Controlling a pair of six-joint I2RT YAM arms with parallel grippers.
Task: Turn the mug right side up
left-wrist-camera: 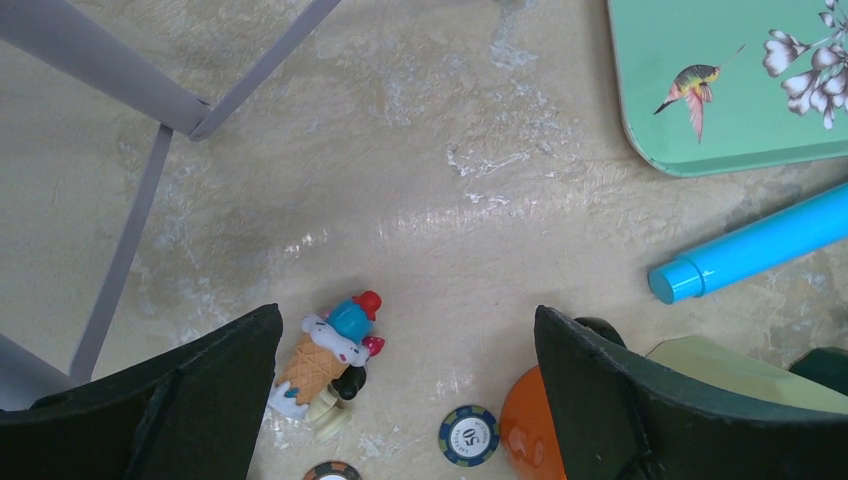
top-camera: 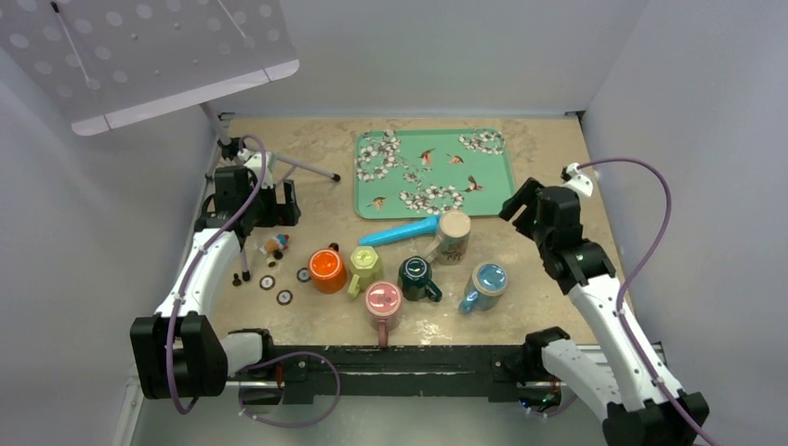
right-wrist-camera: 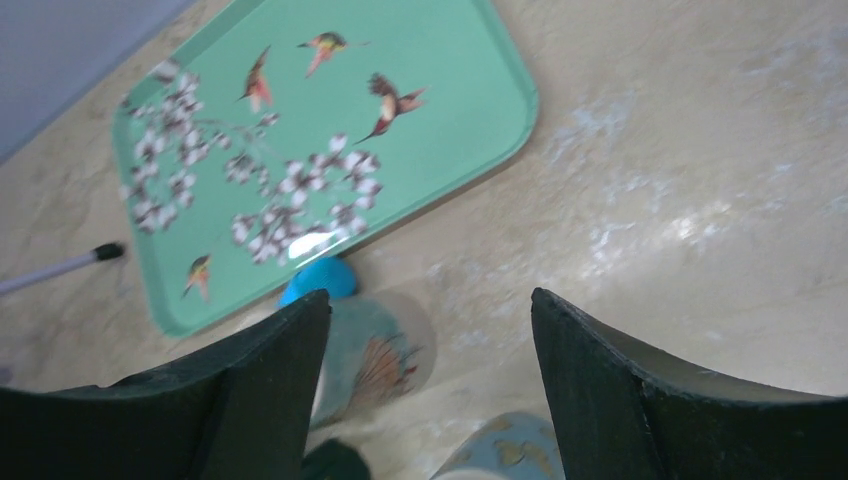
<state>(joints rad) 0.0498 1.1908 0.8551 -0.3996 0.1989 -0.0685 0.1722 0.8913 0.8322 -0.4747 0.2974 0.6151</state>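
The patterned mug (top-camera: 453, 234) stood upside down on the bench (top-camera: 550, 149), its flat beige base facing up. It sat just off the near edge of the green flowered tray (top-camera: 492, 169), with one end of a blue tube (top-camera: 400, 231) just beside it. The right claw (top-camera: 517, 208) hung above the bench to the right of that mug, its jaws apart and nothing between them. In the right wrist view, the mug showed just right of the left finger (right-wrist-camera: 250, 390). The left claw (left-wrist-camera: 405, 315) was wide open and empty over the left part of the bench, above a small ice-cream toy (left-wrist-camera: 330, 350) and a poker chip (left-wrist-camera: 468, 434). Five other mugs stood in a loose cluster nearer the arms: orange (top-camera: 327, 269), yellow-green (top-camera: 365, 266), pink (top-camera: 383, 303), dark green (top-camera: 415, 275) and blue (top-camera: 486, 283).
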